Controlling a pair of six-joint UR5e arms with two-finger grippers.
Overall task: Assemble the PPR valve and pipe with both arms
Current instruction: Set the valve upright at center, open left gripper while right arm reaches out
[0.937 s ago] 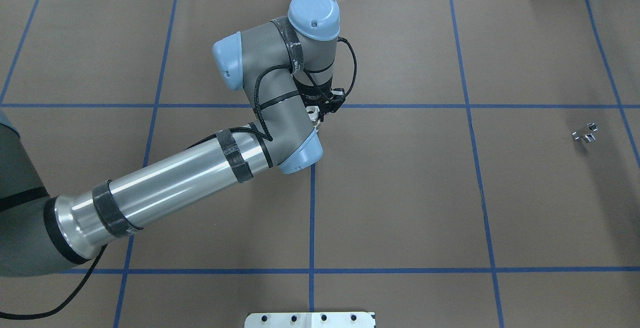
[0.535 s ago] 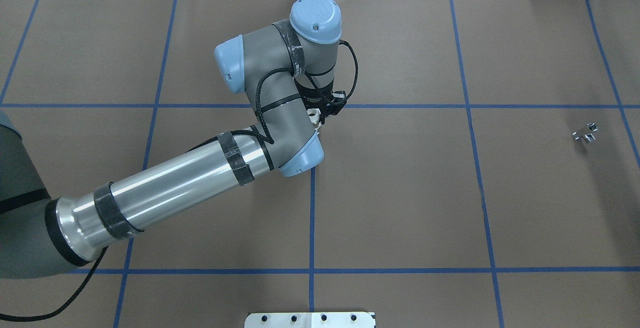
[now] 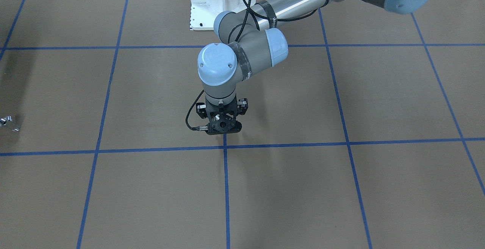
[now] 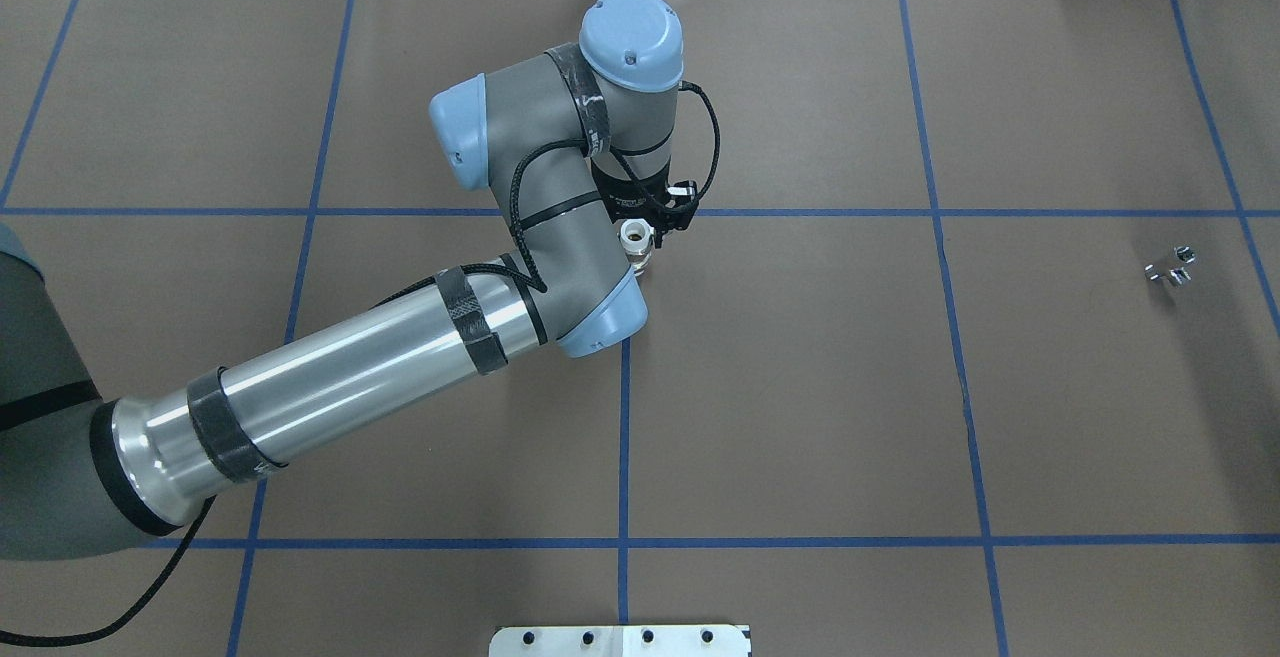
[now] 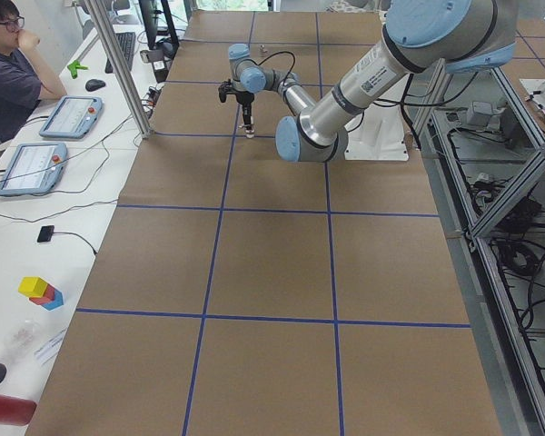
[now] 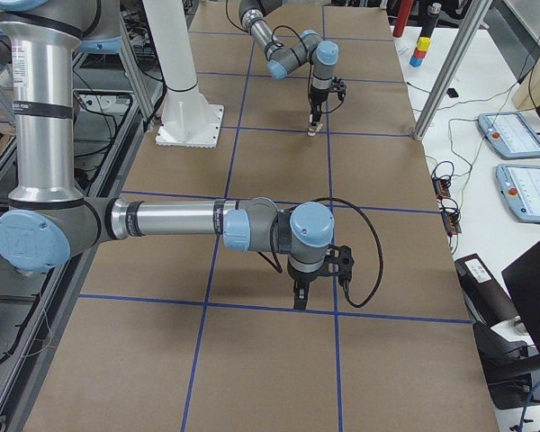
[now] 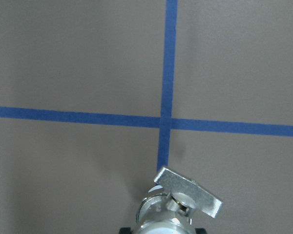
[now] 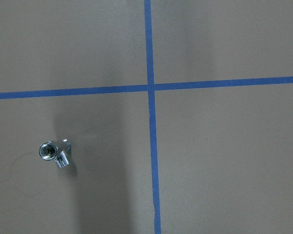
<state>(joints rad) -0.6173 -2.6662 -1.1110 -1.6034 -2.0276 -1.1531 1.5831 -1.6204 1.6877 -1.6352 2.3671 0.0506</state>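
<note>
My left gripper (image 4: pixel 652 225) hangs above the middle grid crossing, opening around the PPR valve (image 4: pixel 634 234), whose white collar faces up beside the wrist. In the left wrist view the valve (image 7: pixel 178 207) fills the bottom centre with its flat lever handle (image 7: pixel 188 191) below the blue cross. From the front the left gripper (image 3: pixel 223 128) hides the valve. The pipe (image 4: pixel 1170 267), a small shiny metal piece, lies on the mat far to the right; the pipe (image 8: pixel 55 153) sits left of a tape cross in the right wrist view. My right gripper (image 6: pixel 300 301) points down at the mat; I cannot tell its state.
Brown mat with a blue tape grid (image 4: pixel 625 437) covers the table. The white bolted pedestal (image 3: pixel 212 2) stands at the robot's side. A person (image 5: pixel 9 64) sits at a side bench with tablets (image 5: pixel 68 116). An aluminium post (image 5: pixel 118 64) rises at that table edge.
The left wrist has shifted slightly right with the valve, and the valve's white collar now shows more fully beside the wrist. The pipe has not moved.
</note>
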